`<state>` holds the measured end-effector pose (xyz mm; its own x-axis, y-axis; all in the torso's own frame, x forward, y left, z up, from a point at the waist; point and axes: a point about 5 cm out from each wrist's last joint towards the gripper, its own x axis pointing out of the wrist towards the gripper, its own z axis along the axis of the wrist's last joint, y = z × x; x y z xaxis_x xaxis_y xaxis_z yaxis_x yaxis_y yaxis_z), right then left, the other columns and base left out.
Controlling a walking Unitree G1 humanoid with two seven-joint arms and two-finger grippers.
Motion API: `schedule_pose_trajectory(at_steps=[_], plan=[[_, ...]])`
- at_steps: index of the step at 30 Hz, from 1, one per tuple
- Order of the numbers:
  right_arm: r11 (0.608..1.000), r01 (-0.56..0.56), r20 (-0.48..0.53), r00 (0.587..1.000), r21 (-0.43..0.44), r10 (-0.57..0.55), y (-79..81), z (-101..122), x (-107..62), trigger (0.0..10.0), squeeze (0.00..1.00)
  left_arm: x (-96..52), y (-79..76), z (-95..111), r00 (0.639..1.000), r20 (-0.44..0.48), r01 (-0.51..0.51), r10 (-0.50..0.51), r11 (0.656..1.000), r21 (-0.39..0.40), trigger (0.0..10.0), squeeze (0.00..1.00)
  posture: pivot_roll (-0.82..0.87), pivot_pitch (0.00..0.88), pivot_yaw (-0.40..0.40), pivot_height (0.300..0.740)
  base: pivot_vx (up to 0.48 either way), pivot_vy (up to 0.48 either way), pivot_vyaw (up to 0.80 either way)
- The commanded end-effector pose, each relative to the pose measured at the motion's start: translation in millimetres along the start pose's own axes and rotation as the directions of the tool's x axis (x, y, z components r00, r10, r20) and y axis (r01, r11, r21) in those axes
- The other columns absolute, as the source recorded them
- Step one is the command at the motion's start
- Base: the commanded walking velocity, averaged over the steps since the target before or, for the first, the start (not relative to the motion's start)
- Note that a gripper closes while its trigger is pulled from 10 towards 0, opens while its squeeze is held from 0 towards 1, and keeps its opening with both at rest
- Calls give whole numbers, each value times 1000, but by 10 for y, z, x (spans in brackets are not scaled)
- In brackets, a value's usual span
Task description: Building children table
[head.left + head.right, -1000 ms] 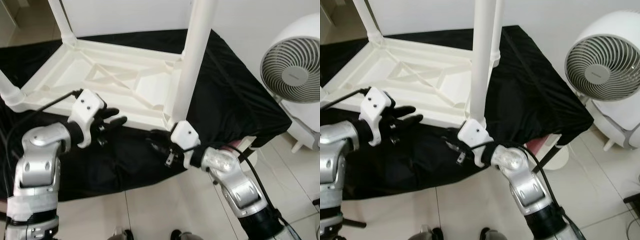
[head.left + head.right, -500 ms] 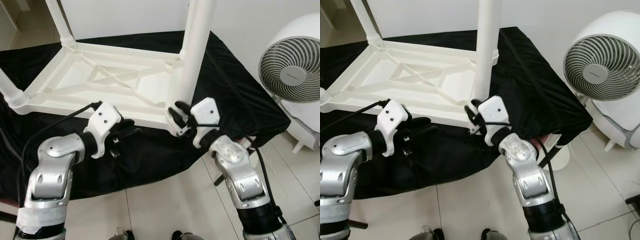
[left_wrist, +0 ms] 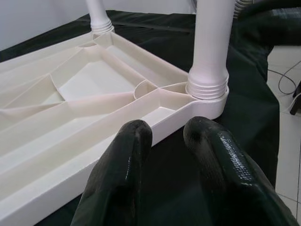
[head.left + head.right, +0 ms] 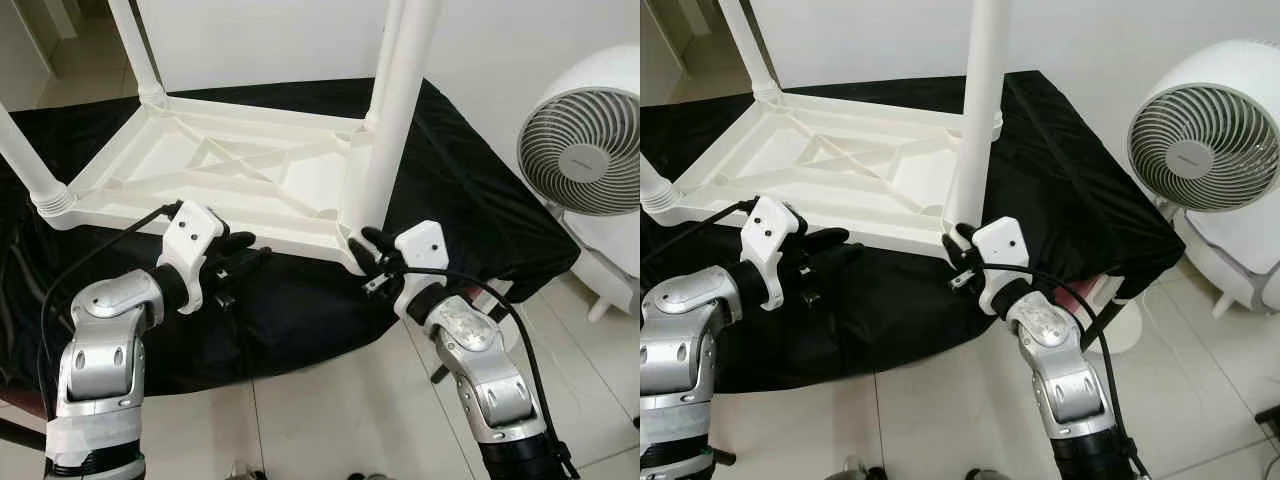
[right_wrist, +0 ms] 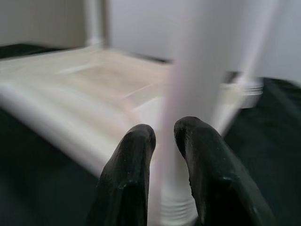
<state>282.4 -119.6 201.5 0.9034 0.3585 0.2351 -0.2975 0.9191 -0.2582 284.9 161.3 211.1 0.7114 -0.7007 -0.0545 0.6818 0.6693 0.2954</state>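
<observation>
Here the white plastic table [image 4: 230,175] lies upside down on a black cloth [image 4: 450,190], its legs pointing up, and both grippers sit at its near edge. The right gripper [image 4: 372,250] is at the foot of the near right leg [image 4: 395,110], fingers a narrow gap apart and holding nothing; the left gripper [image 4: 238,258] hovers just off the near rim, fingers likewise slightly parted and empty. The risk, as I judge it, is that a push on that tall leg from so low could tip or slide the whole table on the loose cloth, or cock the leg in its socket if it is not fully seated. The fan [image 4: 590,160] to the right stands close enough to be struck if the table swings. The left wrist view shows the ribbed collar [image 3: 207,87] where the leg enters the corner socket, which the head views leave vague; the right wrist view is blurred.
</observation>
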Motion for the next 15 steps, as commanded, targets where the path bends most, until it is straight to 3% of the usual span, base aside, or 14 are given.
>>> schedule_pose_trajectory(at_steps=[1, 6, 7, 9, 12, 15], plan=[[994, 110, 16, 994, -26, -110, -98, 12, -42, 10000, 0, -23, 213, 8, 900, 14, -436, 436, 900, -28, 10000, 0, -68, 53, 35, 740, 0, 0, 0], [988, 148, 28, 989, -41, -147, -155, 36, -35, 10000, 0, 13, 233, 28, 872, 24, -484, 488, 870, -98, 10000, 0, -84, 42, 38, 740, 0, 0, 0], [990, 134, 24, 991, -42, -133, -156, 30, -15, 10000, 0, 30, 223, 29, 875, 28, -478, 483, 873, -91, 10000, 0, -86, 40, 36, 740, 0, 0, 0], [992, 117, 20, 993, -45, -116, -178, 15, 41, 10000, 0, 63, 178, 18, 897, 35, -441, 441, 898, -6, 10000, 0, -89, 31, 34, 740, 0, 0, 0], [994, 105, 11, 994, -33, -105, -182, 1, 70, 10000, 0, 68, 164, 19, 906, 44, -423, 422, 906, 3, 10000, 0, -88, 27, 32, 740, 0, 0, 0], [998, 29, -49, 998, 59, -26, -147, -80, 159, 10000, 0, 77, 162, 63, 916, 68, -396, 395, 918, 9, 10000, 0, -78, 21, 30, 740, 0, 0, 0]])
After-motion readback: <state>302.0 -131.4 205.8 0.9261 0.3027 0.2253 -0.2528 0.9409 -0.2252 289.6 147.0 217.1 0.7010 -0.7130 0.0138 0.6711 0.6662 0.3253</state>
